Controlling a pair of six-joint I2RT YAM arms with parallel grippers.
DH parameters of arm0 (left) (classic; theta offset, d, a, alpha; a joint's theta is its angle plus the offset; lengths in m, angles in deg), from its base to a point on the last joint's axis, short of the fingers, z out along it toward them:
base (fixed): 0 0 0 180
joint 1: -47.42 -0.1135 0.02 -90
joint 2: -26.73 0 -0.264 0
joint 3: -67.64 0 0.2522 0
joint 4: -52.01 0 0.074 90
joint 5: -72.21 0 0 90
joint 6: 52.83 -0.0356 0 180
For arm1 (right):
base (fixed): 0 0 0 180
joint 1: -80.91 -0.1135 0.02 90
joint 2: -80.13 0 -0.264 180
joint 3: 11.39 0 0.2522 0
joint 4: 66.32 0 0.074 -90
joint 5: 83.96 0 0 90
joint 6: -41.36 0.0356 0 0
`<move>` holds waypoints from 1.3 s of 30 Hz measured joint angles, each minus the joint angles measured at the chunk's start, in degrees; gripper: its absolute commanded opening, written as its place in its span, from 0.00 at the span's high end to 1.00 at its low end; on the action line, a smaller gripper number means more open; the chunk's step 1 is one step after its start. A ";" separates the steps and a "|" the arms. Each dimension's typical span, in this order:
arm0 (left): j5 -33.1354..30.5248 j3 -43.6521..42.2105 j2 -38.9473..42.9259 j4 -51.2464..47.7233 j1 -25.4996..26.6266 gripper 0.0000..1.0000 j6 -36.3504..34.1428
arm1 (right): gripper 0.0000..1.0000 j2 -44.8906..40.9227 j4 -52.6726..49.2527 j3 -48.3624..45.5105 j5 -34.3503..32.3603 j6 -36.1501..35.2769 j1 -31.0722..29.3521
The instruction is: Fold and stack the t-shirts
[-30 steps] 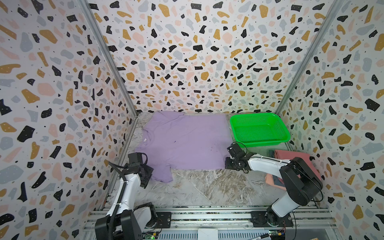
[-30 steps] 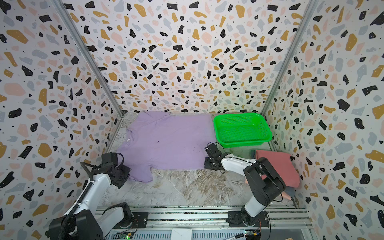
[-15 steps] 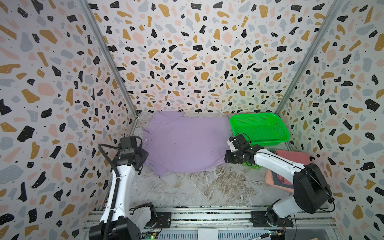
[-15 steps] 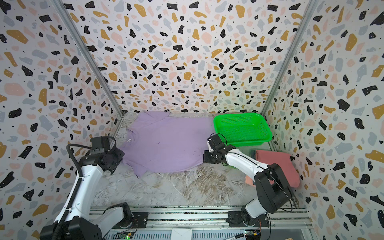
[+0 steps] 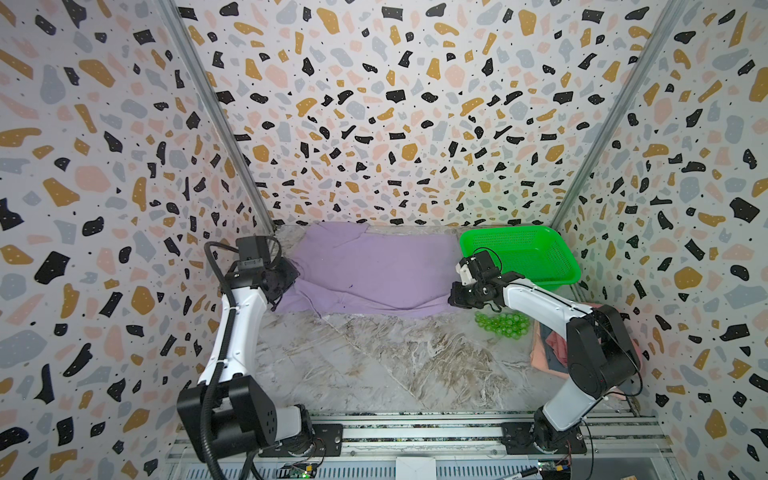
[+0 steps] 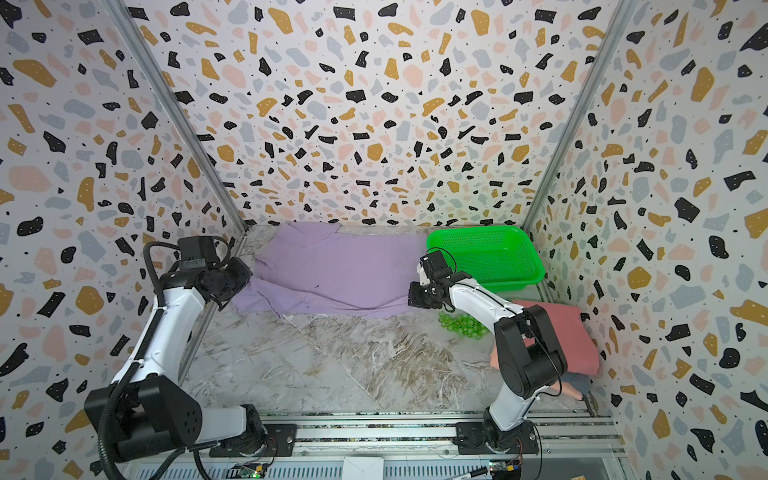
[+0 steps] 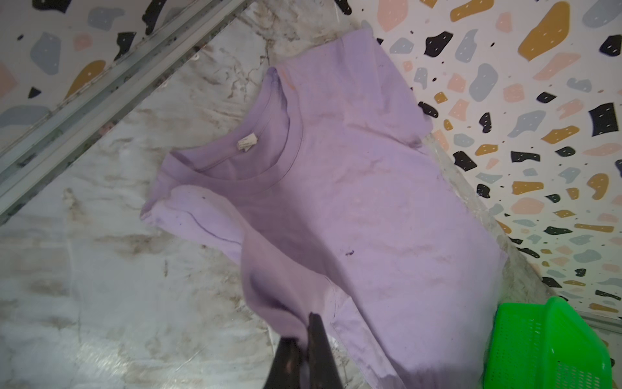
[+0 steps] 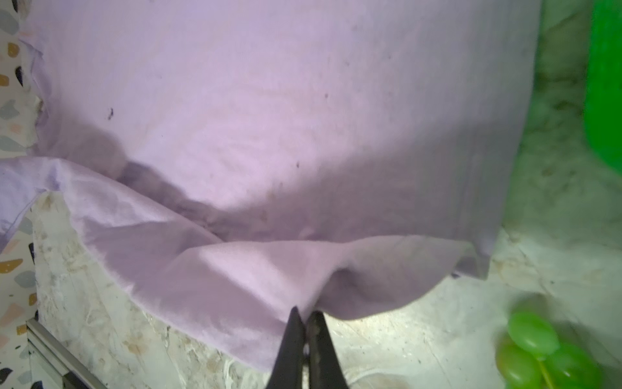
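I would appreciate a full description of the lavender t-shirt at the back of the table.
The lavender t-shirt is soft cloth with a ribbed collar, a small white neck label and a few dark specks. It lies spread, collar to the left, at the back of the marbled table, beside the green basket. The left gripper and right gripper each pinch its raised near edge.

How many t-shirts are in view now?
4. The lavender t-shirt lies spread at the back; a salmon t-shirt, pink t-shirt and grey-blue t-shirt are stacked by the right arm, which may hide more.
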 measured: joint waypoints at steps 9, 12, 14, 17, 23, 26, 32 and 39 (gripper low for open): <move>-4.09 -12.15 17.68 -11.47 0.24 0.65 4.70 | 0.49 -4.70 -11.56 -9.97 0.11 -4.68 -0.15; -5.81 -7.78 17.62 -13.07 0.28 0.49 5.84 | 0.44 -4.68 -13.51 -8.17 -1.20 -5.20 -0.15; -6.05 -3.96 16.68 -12.11 0.26 0.47 6.25 | 0.44 -4.66 -14.16 -5.38 -1.70 -5.20 -0.15; -4.98 -2.03 15.37 -9.03 0.39 0.45 6.80 | 0.44 -4.72 -13.27 -0.92 -1.90 -4.96 -0.35; 0.33 -6.69 10.80 1.90 0.74 0.42 8.41 | 0.44 -3.96 -4.44 1.73 -0.37 -3.34 -0.74; 3.30 -7.06 2.71 8.85 1.95 0.40 8.11 | 0.44 1.73 -0.31 7.30 0.68 -2.99 -1.07; 7.80 -1.51 -17.70 18.86 6.03 0.40 4.94 | 0.44 16.24 7.93 18.91 1.07 -3.23 -1.29; 8.66 3.76 -34.84 25.27 6.97 0.41 2.97 | 0.46 28.24 11.19 24.94 1.81 -3.30 -1.40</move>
